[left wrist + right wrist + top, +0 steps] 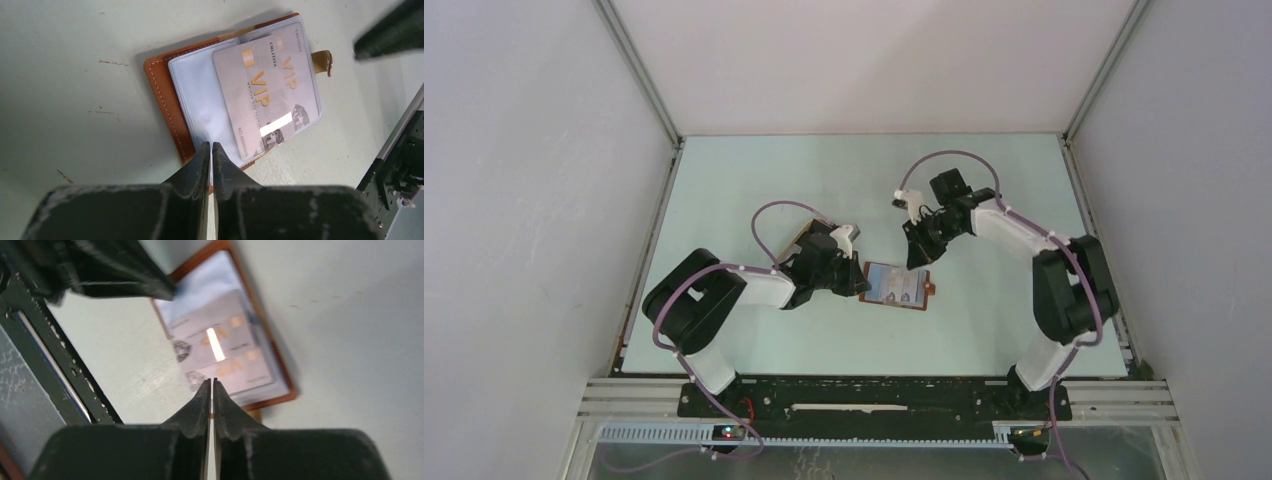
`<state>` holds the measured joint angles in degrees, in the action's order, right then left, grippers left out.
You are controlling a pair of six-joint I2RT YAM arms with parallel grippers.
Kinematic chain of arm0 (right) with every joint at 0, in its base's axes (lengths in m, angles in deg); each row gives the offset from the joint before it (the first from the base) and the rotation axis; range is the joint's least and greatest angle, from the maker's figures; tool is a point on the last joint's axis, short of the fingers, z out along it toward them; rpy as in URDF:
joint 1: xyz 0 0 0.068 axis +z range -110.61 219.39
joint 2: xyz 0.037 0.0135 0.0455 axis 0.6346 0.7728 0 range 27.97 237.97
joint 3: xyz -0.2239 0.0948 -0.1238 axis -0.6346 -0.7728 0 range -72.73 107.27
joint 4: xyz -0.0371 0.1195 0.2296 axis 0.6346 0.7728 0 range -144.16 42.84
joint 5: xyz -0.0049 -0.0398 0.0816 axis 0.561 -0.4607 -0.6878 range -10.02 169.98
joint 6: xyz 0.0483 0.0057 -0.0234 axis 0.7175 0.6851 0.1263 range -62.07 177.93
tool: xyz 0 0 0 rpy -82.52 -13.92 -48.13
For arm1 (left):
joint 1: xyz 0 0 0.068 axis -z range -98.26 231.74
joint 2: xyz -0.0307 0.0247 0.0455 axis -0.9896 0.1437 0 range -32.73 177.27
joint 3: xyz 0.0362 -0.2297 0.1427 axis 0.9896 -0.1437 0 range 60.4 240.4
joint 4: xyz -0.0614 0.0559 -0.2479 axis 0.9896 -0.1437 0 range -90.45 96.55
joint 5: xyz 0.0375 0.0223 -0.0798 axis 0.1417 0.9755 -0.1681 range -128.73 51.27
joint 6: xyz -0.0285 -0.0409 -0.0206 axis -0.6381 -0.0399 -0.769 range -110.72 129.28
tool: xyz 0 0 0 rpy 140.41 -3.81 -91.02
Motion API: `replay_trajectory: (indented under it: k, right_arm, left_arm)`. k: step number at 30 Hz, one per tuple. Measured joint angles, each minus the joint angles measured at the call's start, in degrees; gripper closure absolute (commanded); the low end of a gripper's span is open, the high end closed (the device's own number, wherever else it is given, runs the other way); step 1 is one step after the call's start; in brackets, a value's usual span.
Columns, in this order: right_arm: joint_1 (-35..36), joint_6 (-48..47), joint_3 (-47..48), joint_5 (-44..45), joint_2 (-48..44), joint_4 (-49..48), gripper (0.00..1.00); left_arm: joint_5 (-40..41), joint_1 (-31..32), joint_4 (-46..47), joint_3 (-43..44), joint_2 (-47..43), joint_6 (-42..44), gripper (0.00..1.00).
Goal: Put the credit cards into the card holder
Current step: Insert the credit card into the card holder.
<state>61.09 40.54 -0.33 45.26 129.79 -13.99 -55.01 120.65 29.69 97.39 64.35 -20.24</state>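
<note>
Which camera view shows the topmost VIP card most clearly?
The left wrist view: the topmost VIP card is sharp and its lettering is readable. The right wrist view shows it blurred; the top view shows it tiny.

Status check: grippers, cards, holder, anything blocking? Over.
Left gripper shut on card holder edge. Right gripper shut, empty, over holder. One card sleeved, second card askew on top, overhanging. Nothing in the way.
</note>
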Motion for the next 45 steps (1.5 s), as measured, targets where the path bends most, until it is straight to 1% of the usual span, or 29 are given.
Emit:
replay_trajectory:
  k: [3, 5, 10, 15, 21, 36, 42, 45]
  right_arm:
    - [3.04, -8.66, -4.76, -0.02, -5.60, -1.62, 1.00]
    - [5.55, -14.71, -6.60, 0.22, -7.28, -1.99, 1.00]
    - [9.44, -25.09, -7.72, 3.23, -4.96, -2.32, 1.00]
    - [9.84, -29.92, -9.29, 7.56, -3.34, -2.97, 1.00]
    - [9.88, -31.65, -10.54, 9.33, -3.37, -4.98, 1.00]
    - [13.94, -29.57, -10.56, 14.75, -2.97, -9.57, 1.00]
    - [14.91, -28.46, -10.36, 15.41, -2.36, -10.60, 1.00]
    - [15.28, -28.04, -10.05, 15.87, -1.97, -10.93, 1.00]
  left_arm:
    - [-0.04, 0.00, 0.02, 0.00, 0.00, -0.04, 0.91]
    - [-0.13, -0.04, 0.07, 0.00, 0.00, -0.04, 0.91]
    - [-0.46, -0.04, 0.28, 0.00, 0.13, -0.50, 0.91]
    - [-0.52, -0.04, 0.66, -0.13, 0.20, -0.96, 0.91]
    - [-1.11, -0.07, 2.19, -0.39, 0.79, -1.88, 0.91]
    - [-2.95, -0.20, 8.22, -2.73, 1.97, -4.28, 0.90]
    - [-3.54, -0.63, 9.97, -3.43, 2.25, -5.29, 0.85]
    - [-4.02, -0.96, 10.97, -3.93, 2.25, -6.10, 0.79]
